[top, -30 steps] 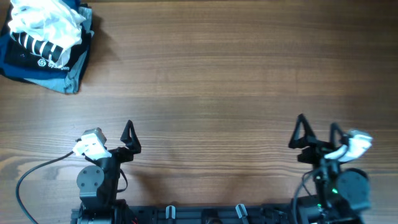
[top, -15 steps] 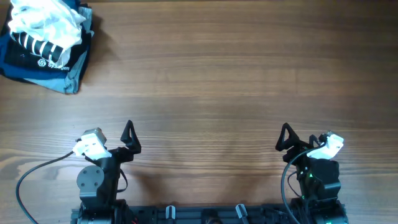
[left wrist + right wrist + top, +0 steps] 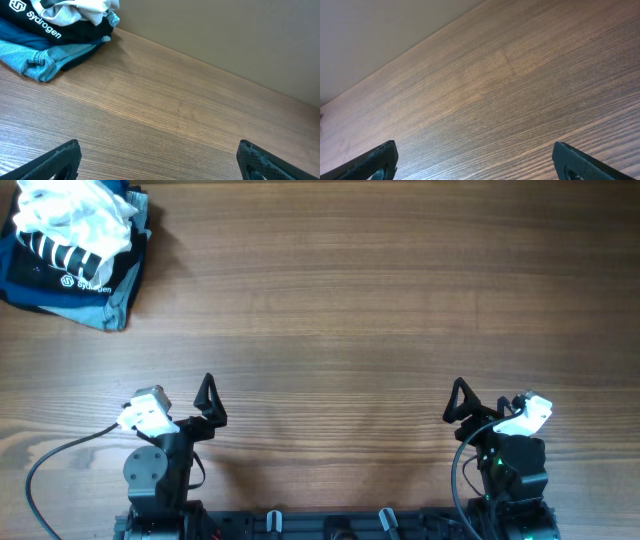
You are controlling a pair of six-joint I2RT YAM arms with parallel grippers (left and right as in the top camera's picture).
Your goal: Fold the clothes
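The white garment (image 3: 72, 210) lies crumpled in the far left corner of the tabletop (image 3: 350, 300), heaped on a dark folded stack (image 3: 62, 282) with its striped part (image 3: 60, 248) showing. Both arms sit at the near edge, well apart from it. The left tool (image 3: 160, 162) and right tool (image 3: 475, 162) each have their fingers spread wide over bare wood.

Lab-like tabletop rig: wooden table (image 3: 380, 300) (plain wall (image 3: 225, 30) behind).
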